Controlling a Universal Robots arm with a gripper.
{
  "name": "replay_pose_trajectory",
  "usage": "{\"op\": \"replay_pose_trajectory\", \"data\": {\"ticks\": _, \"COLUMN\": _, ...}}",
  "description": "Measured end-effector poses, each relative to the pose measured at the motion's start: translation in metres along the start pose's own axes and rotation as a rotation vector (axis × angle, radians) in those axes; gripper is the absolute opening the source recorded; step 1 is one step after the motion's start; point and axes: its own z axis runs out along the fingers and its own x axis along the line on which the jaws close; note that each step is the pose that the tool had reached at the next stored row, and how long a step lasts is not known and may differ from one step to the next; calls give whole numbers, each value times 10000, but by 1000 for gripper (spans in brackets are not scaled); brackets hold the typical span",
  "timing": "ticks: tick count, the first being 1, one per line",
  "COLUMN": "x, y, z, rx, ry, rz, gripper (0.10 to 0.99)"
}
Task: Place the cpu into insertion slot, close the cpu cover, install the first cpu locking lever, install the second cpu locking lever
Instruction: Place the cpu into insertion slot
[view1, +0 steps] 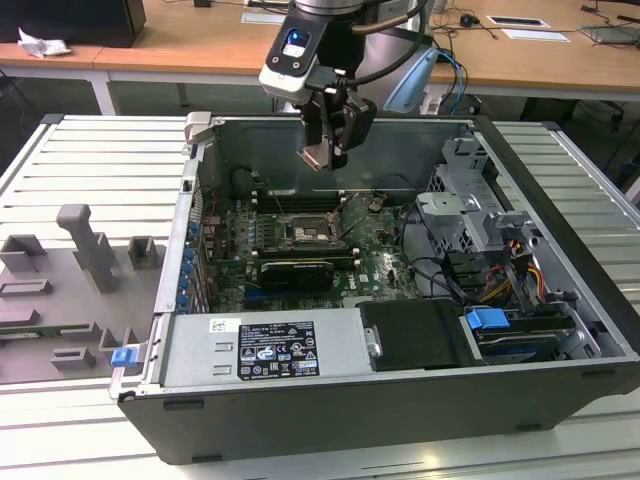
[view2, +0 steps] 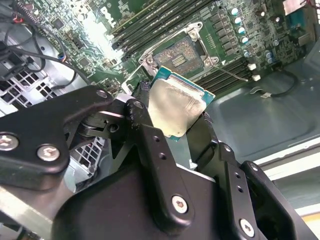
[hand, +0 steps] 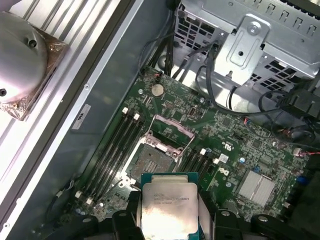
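Observation:
My gripper (view1: 322, 152) hangs above the open computer case, shut on the cpu (view1: 316, 156). The cpu is a pale silver square chip, and in both wrist views it is pinched by its edges between the black fingers (view2: 137, 112): cpu (view2: 175, 107), cpu (hand: 169, 207). Below it on the green motherboard lies the insertion slot (view1: 304, 232), a square socket with a silver rim and nothing in it; it shows as insertion slot (view2: 178, 56) and insertion slot (hand: 151, 161). The cpu cover (hand: 172, 124) stands tilted up at one side of the slot. The chip is well above the slot, not touching it.
Long black memory slots (hand: 116, 145) flank the socket. A silver drive cage (view1: 465, 205) with cables and a grey power supply (view1: 262, 348) fill the case's other parts. Grey fixtures (view1: 85, 250) sit on the slatted table at the exterior view's left.

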Motion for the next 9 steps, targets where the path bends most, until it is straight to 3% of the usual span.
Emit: {"op": "replay_pose_trajectory", "data": {"ticks": 9, "x": 0, "y": -2, "z": 24, "rx": -16, "ry": -84, "rz": 961, "gripper": 541}}
